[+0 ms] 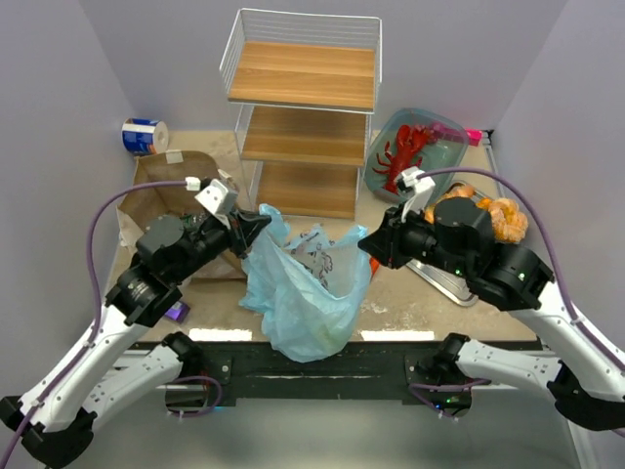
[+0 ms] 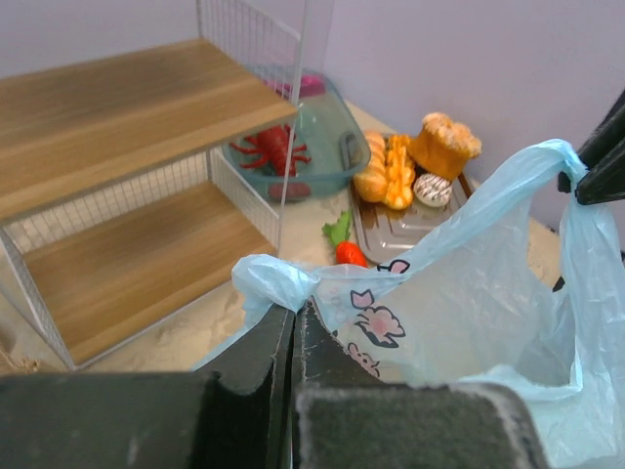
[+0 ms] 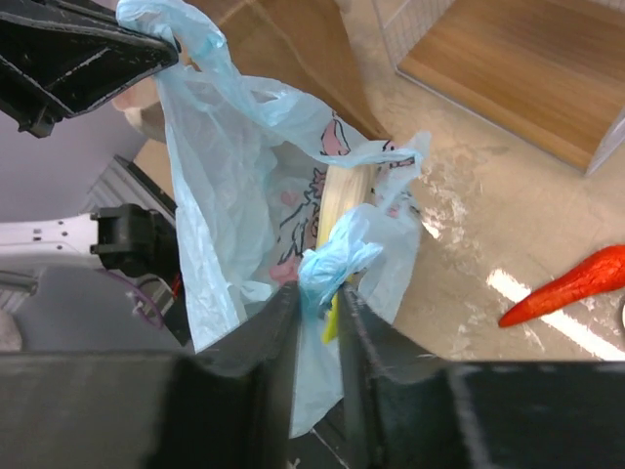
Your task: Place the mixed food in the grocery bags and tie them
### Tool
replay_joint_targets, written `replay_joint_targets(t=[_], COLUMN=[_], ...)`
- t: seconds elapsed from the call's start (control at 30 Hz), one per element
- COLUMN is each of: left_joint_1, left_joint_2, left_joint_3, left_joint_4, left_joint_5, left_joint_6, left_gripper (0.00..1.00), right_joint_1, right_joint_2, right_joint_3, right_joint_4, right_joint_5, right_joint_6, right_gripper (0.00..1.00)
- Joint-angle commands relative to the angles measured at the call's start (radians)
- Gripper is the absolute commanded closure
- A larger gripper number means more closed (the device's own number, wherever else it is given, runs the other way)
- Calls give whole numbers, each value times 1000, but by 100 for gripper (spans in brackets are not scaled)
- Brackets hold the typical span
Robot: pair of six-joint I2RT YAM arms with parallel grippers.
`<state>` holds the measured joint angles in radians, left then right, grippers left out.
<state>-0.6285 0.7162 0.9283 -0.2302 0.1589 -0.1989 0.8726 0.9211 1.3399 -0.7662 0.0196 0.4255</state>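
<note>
1. Two arms reach inward from the lower corners to meet at frame centre. The left arm has its elbow raised and wrist angled right. The right arm mirrors it, wrist angled left.
2. One wire rack, upper centre, with three wooden shelves.
3. Two bags. The light-blue plastic bag hangs at centre, held open between both grippers. Something pale yellow is inside it; can't tell what. The brown paper bag is left of centre, partly behind the left arm.
4. One teal dish, upper right, with one red lobster inside.
5. One metal tray, right of centre, mostly hidden by the right arm. Orange-brown breads sit on it; count unclear.
6. The left gripper has its jaws fully closed, pinching the plastic bag's left handle.
7. The right gripper has its jaws a narrow gap apart, with the bunched right handle clamped between them.
8. One blue-and-white roll, upper left.
9. One orange carrot, lying just right of the plastic bag.
10. One purple bar, lower left, partly under the left arm.
</note>
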Motion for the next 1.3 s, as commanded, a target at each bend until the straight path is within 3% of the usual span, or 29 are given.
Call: replay_joint_targets(t=[0.0, 0.17, 0.3, 0.43, 0.53, 0.67, 0.73, 0.9, 0.97, 1.0, 1.03, 1.1, 1.17, 1.27], left_joint_1=[6, 21, 35, 33, 33, 36, 36, 38, 38, 38, 38, 39, 39, 41], left_joint_2=[12, 120, 213, 206, 165, 124, 121, 91, 75, 54, 43, -4, -47, -113], left_joint_3=[-45, -40, 256, 349, 218, -96, -153, -218, -238, -244, -247, -255, -276, -305], left_joint_4=[21, 46, 5, 12, 12, 43, 55, 55, 81, 89, 91, 97, 121, 143], left_joint_5=[-33, -29, 2, 14, 19, 5, 24, 18, -30, -47, -64, -128, -188, -206], left_joint_6=[21, 87, 154, 168, 155, 104, 107, 184, 194, 194, 193, 194, 194, 225], left_gripper=[100, 100, 100, 100, 100, 100, 100, 100, 100, 100, 100, 100, 100, 100], right_joint_1=[5, 6, 6, 6, 5, 5, 5, 5, 5, 5, 5, 2, -14, -96], right_joint_2=[28, 91, 162, 112, 78, 97, 119, 125, 117, 110, 108, 102, 96, 79], right_joint_3=[-32, 8, 279, 311, 164, -97, -136, -93, -50, -30, -7, 68, 135, 169], right_joint_4=[-48, -51, -88, -25, 24, 53, 51, 24, 12, 1, -11, -59, -80, -36], right_joint_5=[31, 51, 118, 157, 183, 140, 105, 100, 121, 131, 143, 235, 304, 269], right_joint_6=[-10, -71, -125, -146, -136, -84, -74, -86, -99, -100, -103, -96, -102, -114], right_gripper=[89, 100, 100, 100, 100, 100, 100, 86, 62, 39, 32, 23, 22, 24])
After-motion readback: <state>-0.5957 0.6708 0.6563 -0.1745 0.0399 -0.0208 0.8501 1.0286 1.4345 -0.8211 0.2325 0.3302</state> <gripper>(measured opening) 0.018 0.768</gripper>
